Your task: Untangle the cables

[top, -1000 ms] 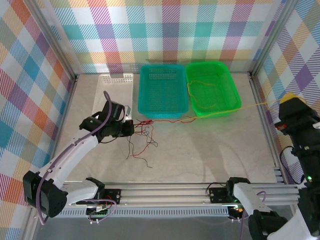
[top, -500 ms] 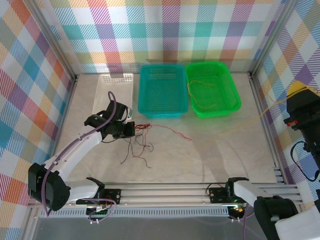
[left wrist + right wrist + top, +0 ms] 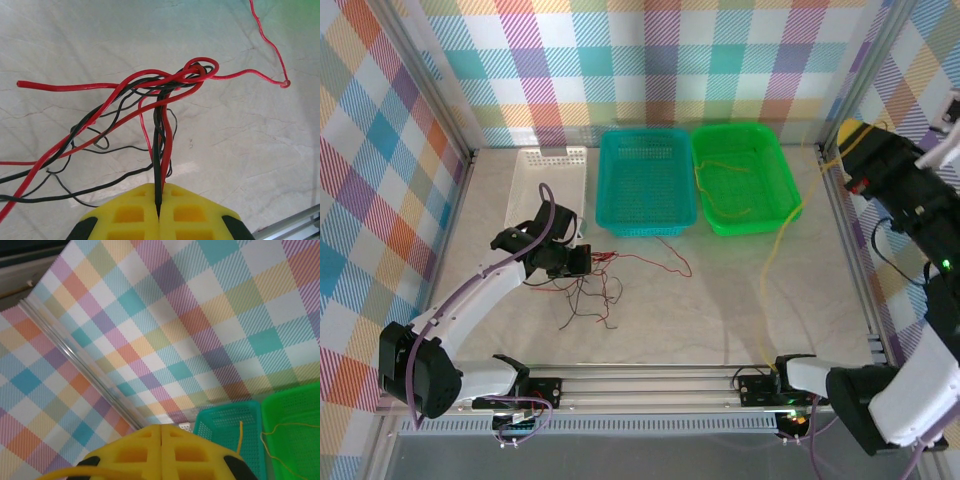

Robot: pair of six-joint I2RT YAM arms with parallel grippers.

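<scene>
While the left claw [image 3: 159, 194] is pressed together on a twist of red and black cables [image 3: 161, 142], the snarl just ahead of its tips is far from loose. The strands cross in a knot [image 3: 197, 74] and fan out to either side of the claw over the counter [image 3: 710, 320]. The right claw [image 3: 848, 134] is also pressed together, pinching a yellow cable [image 3: 769, 262]. This one hangs from the claw past the corner of the green basket [image 3: 792, 195] to the counter far below.

A straight pull back by the left claw would probably cinch the knot tighter instead of freeing a strand. These thin wires could also slide out of the pads under tension. The dangling yellow tail may catch on the basket rim, or land outside the basket if it is let go from this height.

The left arm reaches low with its elbow bent, its claw close above the counter. The right arm is raised high by the right wall, its claw tilted up toward the back wall.
</scene>
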